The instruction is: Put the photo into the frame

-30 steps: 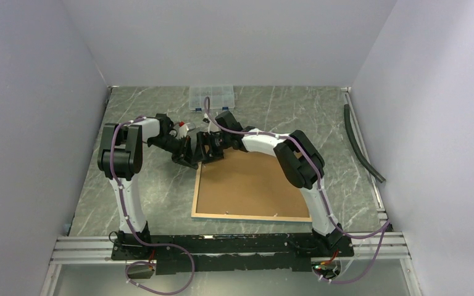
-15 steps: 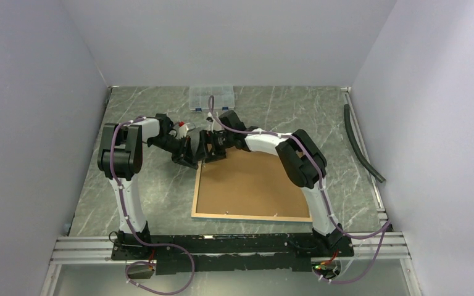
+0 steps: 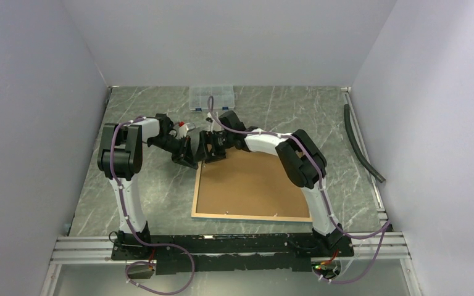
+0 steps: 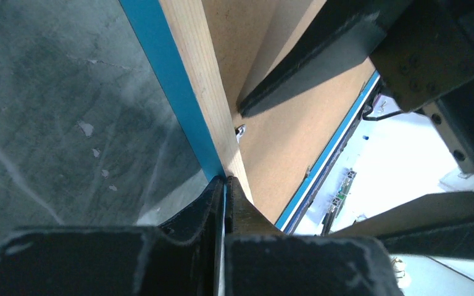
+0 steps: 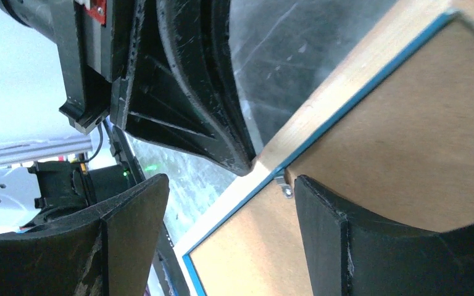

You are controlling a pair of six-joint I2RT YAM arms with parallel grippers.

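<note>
Left gripper (image 4: 225, 185) clenched on the blue, wood-backed rectangular picture frame (image 4: 200, 92); right gripper (image 5: 231, 191) released, straddling its rim

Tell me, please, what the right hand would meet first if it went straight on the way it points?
Probably the frame, its wooden rim beside the metal tab, where the shut left hand pinches it; depth is unclear.

The rectangular wooden picture frame (image 3: 253, 217) shows a light wood-coloured back with a bright blue edge, around a plain tan-brown backing board (image 3: 247, 185). The marbled table (image 3: 160, 191) is grey-green with white veins. At 12 o'clock, a clear plastic compartment box (image 3: 210, 96) has blue latches; at 3 o'clock, a dark green hose (image 3: 357, 147).
</note>
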